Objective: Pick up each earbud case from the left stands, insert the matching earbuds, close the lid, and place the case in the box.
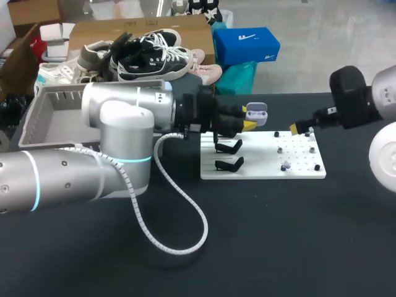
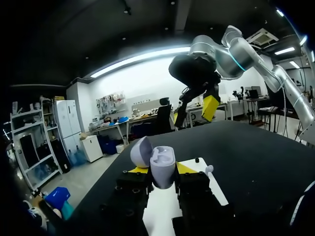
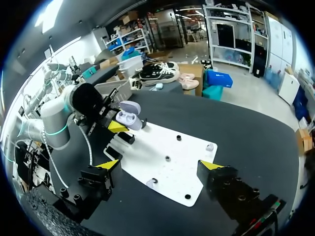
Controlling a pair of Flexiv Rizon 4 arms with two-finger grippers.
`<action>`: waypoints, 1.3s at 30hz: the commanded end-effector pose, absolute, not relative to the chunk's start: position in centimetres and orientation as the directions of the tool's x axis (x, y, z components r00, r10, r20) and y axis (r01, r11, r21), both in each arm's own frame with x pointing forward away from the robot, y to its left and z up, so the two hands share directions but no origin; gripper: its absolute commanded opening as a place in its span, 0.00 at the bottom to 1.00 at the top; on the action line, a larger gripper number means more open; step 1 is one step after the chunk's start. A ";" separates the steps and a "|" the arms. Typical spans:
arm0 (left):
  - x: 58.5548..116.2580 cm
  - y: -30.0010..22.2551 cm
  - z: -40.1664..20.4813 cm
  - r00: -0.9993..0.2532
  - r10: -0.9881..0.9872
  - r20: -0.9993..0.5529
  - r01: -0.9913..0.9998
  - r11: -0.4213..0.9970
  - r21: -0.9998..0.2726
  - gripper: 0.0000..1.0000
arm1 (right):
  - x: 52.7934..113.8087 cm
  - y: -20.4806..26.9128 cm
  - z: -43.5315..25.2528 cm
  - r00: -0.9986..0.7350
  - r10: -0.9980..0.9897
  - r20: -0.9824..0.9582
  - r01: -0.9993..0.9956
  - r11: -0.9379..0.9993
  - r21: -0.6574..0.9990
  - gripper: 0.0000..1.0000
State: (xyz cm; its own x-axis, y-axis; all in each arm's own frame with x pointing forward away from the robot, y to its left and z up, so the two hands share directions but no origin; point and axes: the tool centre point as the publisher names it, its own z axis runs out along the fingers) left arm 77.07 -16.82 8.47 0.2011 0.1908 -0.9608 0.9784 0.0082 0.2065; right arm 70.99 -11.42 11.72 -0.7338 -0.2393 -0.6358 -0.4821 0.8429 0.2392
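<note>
My left gripper (image 2: 162,170) pinches the open case (image 2: 162,162), right gripper (image 3: 160,166) spread empty; an earbud (image 1: 284,166) pressed in off-centre could twist the case out of my hold.

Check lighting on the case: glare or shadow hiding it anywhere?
Head view: case evenly lit, pale against the black table, no glare. Left wrist view: bright room behind, yet case in the left tool reads fine. Right wrist view: case clear; board bright, not washed out.

Left gripper (image 2: 162,171) jaws clamp earbud case (image 2: 162,158); right gripper (image 3: 160,165) jaws spread wide
</note>
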 end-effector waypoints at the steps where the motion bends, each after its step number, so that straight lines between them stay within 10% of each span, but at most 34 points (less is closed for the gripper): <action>1: 76.3 -16.5 8.5 0.205 0.187 -0.961 0.976 0.032 0.215 0.00 | 71.0 -11.2 11.6 -0.734 -0.235 -0.637 -0.461 0.862 0.213 1.00; 39: 76.6 -15.1 8.8 0.174 0.168 -0.970 0.982 0.048 0.185 0.00 | 72.4 -14.2 11.0 -0.718 -0.383 -0.581 -0.467 0.884 -0.006 1.00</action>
State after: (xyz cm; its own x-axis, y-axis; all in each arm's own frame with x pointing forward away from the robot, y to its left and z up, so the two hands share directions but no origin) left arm 76.69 -15.07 8.86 0.1735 0.1690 -0.9702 0.9820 0.0451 0.1835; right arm 72.45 -14.23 10.77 -0.7168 -0.3756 -0.5875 -0.5173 0.8514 0.0869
